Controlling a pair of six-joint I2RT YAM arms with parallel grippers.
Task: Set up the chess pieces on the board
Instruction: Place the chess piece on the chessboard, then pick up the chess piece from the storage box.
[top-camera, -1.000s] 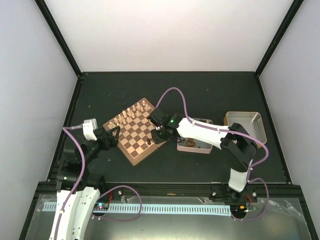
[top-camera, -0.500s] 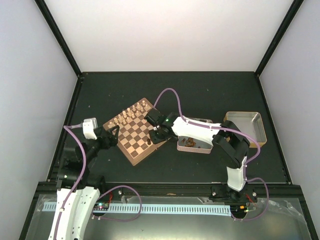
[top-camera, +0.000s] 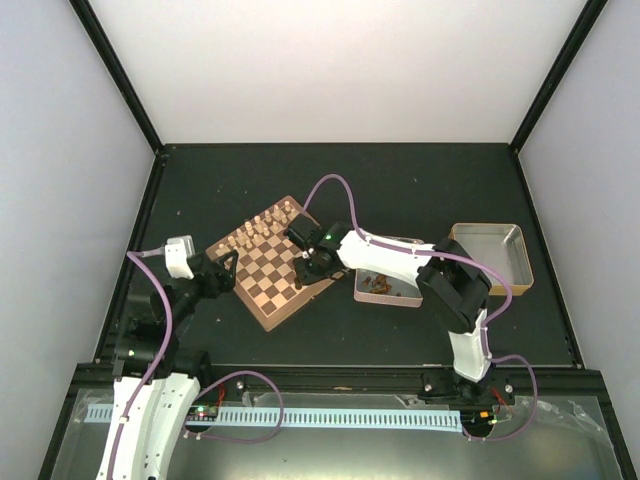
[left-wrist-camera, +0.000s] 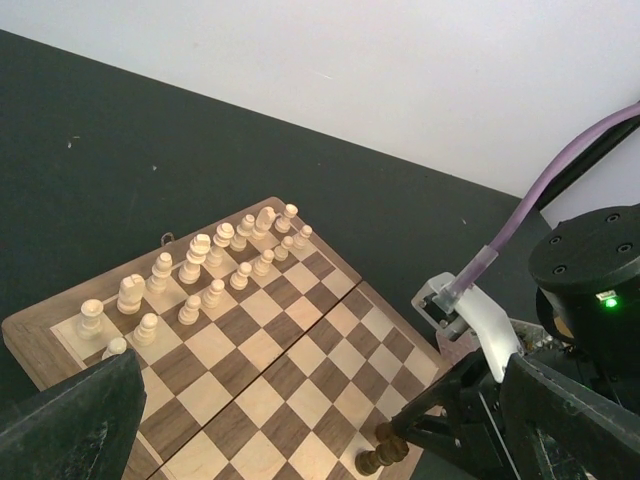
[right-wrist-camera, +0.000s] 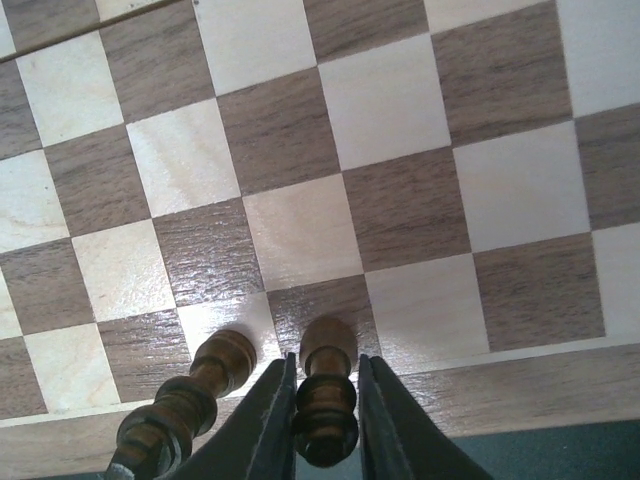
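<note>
- Standing on a dark square in the edge row of the board (top-camera: 255, 282), on the side nearest the right arm, a dark brown chess piece (right-wrist-camera: 325, 400) is upright between the fingers of the right gripper (right-wrist-camera: 326, 362).
- The jaws of this gripper are narrow and lie close along both sides of the piece. I cannot tell if they press it or only stand beside it.
- A second dark brown piece (right-wrist-camera: 215, 365) stands on the next light square of the same row, just beside the first one and outside the fingers.
- The left gripper (top-camera: 228, 272) hovers at the opposite side of the board, by its rim, with the jaws spread wide and nothing between them.
- The pale cream pieces (left-wrist-camera: 205, 270) fill two rows along the far edge of the board, all upright.
- The middle squares of the board are bare.
- A pale pink tray (top-camera: 385, 300) lies just beside the board under the right arm, with small brown pieces in it.
- A silvery tin (top-camera: 490, 255) lies beyond the tray, well apart from the board.
</note>
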